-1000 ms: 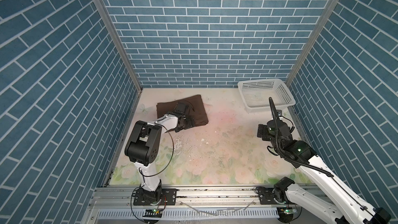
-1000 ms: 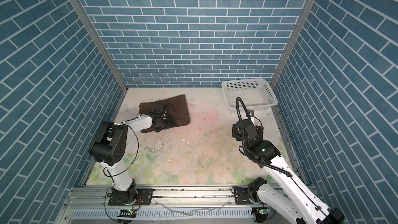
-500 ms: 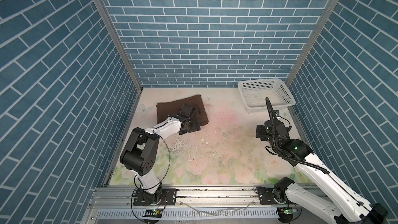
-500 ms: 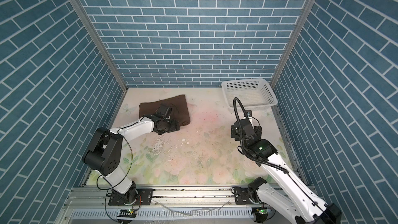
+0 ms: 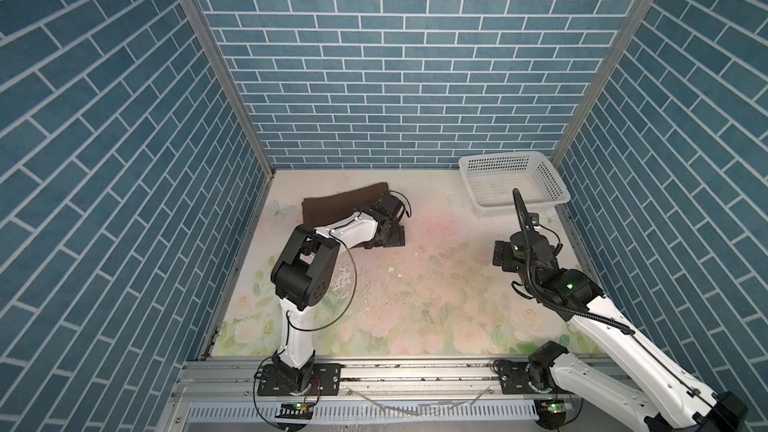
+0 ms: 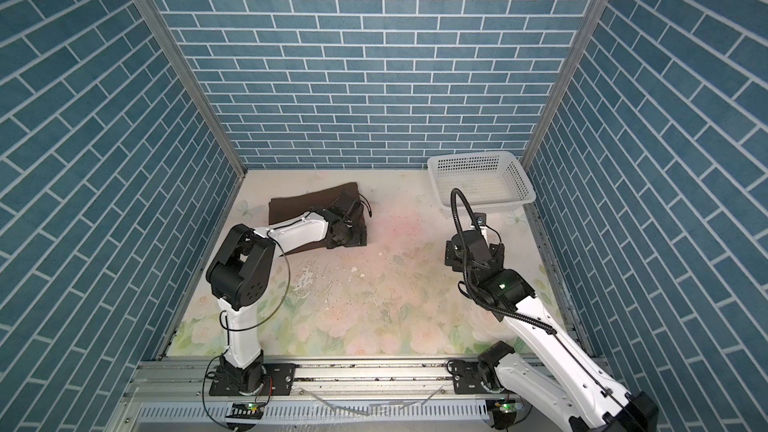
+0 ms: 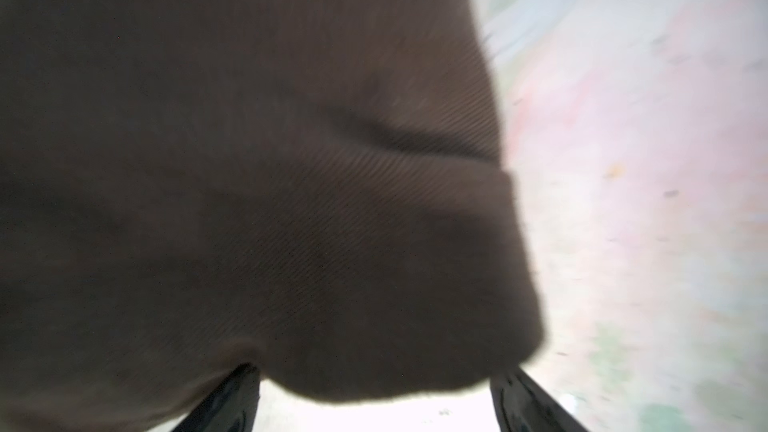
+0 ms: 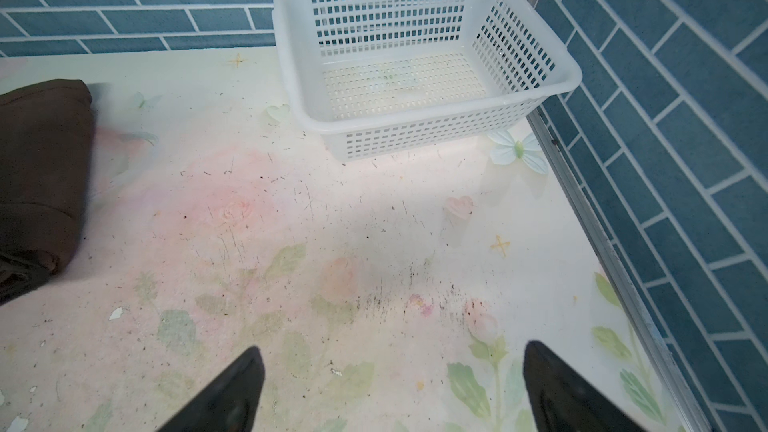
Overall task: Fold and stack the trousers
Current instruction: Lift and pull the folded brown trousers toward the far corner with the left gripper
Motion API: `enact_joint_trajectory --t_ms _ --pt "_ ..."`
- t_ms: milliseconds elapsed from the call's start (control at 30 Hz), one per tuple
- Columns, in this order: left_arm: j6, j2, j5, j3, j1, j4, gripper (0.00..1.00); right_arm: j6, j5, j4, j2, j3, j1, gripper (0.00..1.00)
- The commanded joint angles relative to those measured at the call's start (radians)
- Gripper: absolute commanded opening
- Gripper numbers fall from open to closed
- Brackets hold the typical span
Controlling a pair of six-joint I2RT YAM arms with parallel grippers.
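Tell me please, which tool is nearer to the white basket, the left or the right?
Right. The right tool hangs on the robot's side of the basket, apart from it and facing it. The left tool is farther off, low over the folded trousers.

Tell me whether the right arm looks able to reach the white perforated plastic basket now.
Probably yes: the right gripper, open and empty, faces the basket across the tabletop; nothing stands between.
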Motion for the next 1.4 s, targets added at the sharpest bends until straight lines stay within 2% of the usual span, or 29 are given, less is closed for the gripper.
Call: enact_joint_trajectory --t_ms 0,333,567,700,867,1033,1100,1233,1367 --pt "0.013 0.016 -0.04 0.045 0.014 -0.039 0.88 0.027 0.0 -0.002 -0.001 -0.023 -0.006 0.97" --pt "0.0 0.035 -0.033 0.023 0.166 -0.052 0.88 0.043 -0.011 -0.012 0.021 -0.006 -0.007 0.97" --pt "0.005 0.022 -0.003 0.006 0.31 -0.059 0.88 0.047 -0.012 -0.017 0.03 -0.002 -0.009 0.97" --pt "0.021 -0.009 -0.014 -0.005 0.344 -0.067 0.88 0.047 -0.011 -0.016 0.035 -0.007 -0.009 0.97" --pt "0.0 -0.062 -0.024 -0.042 0.352 -0.073 0.88 0.045 -0.015 -0.007 0.044 -0.006 -0.01 0.97" --pt "-0.09 -0.18 0.076 -0.12 0.344 -0.016 0.88 0.04 -0.017 0.007 0.059 -0.008 -0.012 0.97" --pt "-0.099 -0.243 0.068 -0.127 0.317 -0.011 0.89 0.04 -0.027 0.013 0.068 -0.006 -0.013 0.97" --pt "-0.06 -0.292 0.015 -0.049 0.24 -0.041 0.92 0.04 -0.035 0.031 0.083 -0.012 -0.015 0.97" --pt "-0.014 -0.207 -0.022 0.101 0.186 -0.115 0.9 0.044 -0.05 0.044 0.099 -0.011 -0.016 0.97"
